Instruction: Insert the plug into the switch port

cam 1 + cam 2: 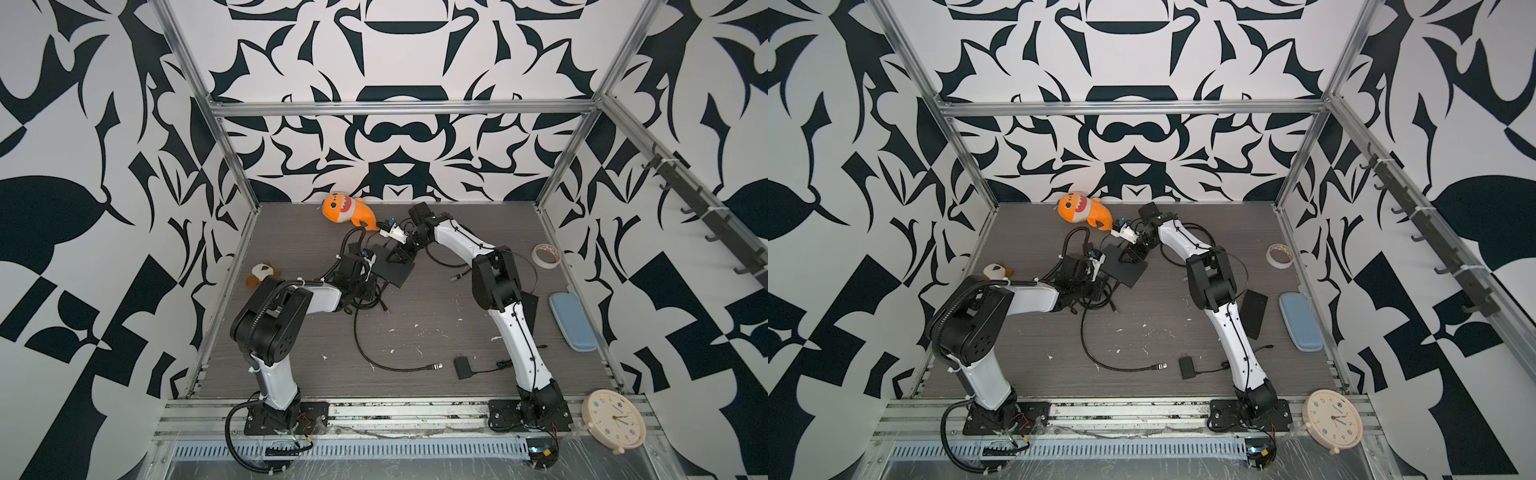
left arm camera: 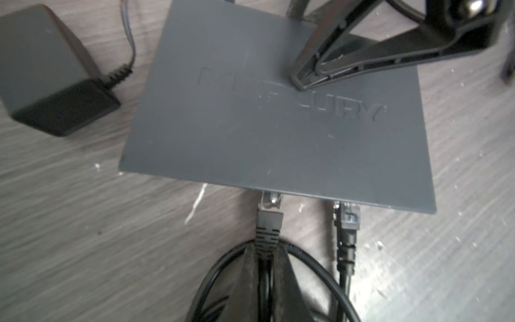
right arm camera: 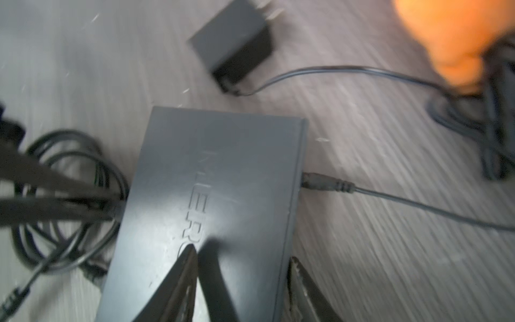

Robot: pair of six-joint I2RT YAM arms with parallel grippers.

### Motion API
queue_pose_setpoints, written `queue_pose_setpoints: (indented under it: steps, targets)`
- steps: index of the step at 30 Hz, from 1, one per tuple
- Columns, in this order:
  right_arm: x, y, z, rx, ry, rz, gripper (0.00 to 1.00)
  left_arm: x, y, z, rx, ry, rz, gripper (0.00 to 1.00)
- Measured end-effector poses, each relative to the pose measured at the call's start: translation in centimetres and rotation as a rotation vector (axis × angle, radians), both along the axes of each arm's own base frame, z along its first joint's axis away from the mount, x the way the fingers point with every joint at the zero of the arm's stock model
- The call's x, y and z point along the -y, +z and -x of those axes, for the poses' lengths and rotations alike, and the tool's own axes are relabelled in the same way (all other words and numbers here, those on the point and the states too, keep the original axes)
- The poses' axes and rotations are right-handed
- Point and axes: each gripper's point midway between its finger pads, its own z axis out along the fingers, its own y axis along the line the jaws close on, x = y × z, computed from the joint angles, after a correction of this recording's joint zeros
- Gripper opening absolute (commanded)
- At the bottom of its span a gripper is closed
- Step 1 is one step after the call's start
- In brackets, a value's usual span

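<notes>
Your left end effector point(image 2: 264, 252) is pinched on the cable point(image 2: 264, 264) right behind the plug point(image 2: 269, 223). The plug points straight ahead of it, tip in at the front edge of the switch point(image 2: 264, 125) on the table point(image 2: 83, 237). Seating depth unclear. Your right end effector point(image 3: 242, 252) is spread, one finger point(image 3: 181, 276) pressing the switch top, other off its edge.
</notes>
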Motion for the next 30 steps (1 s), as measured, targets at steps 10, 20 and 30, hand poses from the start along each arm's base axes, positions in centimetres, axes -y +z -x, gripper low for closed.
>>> queue_pose_setpoints:
  steps: [10,20,30]
  targets:
    - [1.3,0.1,-1.4,-0.221,-0.351,-0.060,0.52,-3.9,0.9,-4.1,0.029,0.201,-0.027,0.40]
    - [2.9,0.0,0.3,-0.297,-0.422,-0.064,0.53,-5.5,6.4,-4.5,0.047,0.344,0.040,0.56]
    - [-0.6,0.0,4.1,-0.359,-0.445,-0.131,0.51,-5.9,8.1,-4.3,-0.036,0.471,0.126,0.59]
